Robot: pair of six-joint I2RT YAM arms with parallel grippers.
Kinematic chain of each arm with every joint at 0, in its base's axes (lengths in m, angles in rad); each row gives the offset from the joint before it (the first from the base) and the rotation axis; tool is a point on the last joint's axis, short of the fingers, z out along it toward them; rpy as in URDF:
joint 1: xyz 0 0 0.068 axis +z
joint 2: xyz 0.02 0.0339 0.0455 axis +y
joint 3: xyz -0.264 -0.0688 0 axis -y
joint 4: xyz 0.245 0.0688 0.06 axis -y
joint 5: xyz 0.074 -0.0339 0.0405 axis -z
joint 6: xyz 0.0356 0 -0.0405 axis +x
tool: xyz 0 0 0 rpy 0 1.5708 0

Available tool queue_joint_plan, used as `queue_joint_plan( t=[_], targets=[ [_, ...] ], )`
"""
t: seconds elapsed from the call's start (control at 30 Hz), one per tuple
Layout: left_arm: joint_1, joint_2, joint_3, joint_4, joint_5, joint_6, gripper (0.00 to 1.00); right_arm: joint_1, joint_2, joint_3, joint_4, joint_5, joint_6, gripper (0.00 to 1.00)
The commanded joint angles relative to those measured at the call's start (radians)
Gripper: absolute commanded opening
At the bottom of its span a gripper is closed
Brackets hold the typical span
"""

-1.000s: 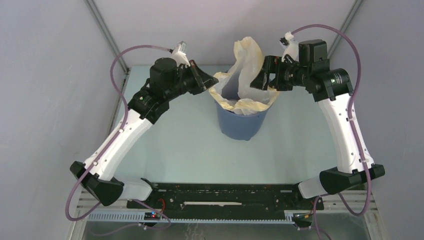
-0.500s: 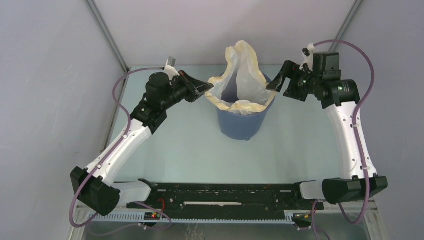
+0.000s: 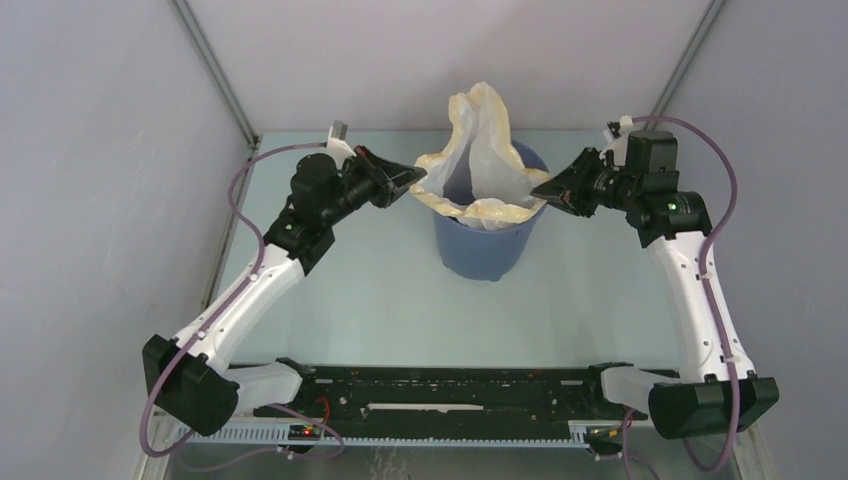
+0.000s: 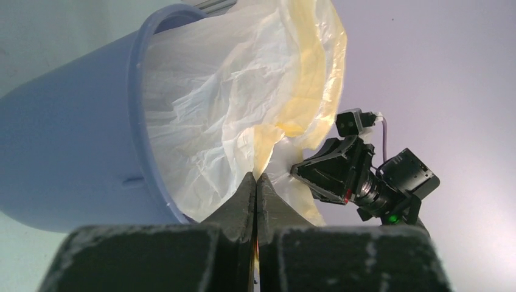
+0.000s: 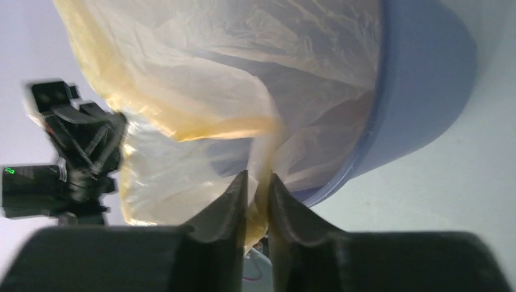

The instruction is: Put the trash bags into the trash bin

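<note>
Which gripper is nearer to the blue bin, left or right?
Neither clearly: the left gripper pinches the bag at the bin's left rim; the right gripper pinches it at the right rim.

From high behind the arm bases, the overhead camera looks down and forward across the whole table (image 3: 350, 290). Each wrist camera peers along its own jaws, tight against the blue bucket (image 3: 480, 245) rim. The left one faces right, catching the right arm (image 4: 389, 182). The right one faces left, catching the left arm (image 5: 67, 158). All three share the bucket and the plastic bag (image 3: 480, 140).
</note>
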Motion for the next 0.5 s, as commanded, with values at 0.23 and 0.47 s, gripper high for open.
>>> queue_joint_plan(
  t=[0.23,0.47],
  targets=[
    [0.023,-0.113,-0.190,0.054,-0.038,-0.035,0.00,-0.081,-0.100,-0.029,-0.101,-0.009,-0.078,0.11],
    [0.023,-0.169,-0.284,0.032,-0.023,-0.033,0.00,-0.081,-0.136,-0.100,-0.122,0.005,-0.092,0.19]
  ],
)
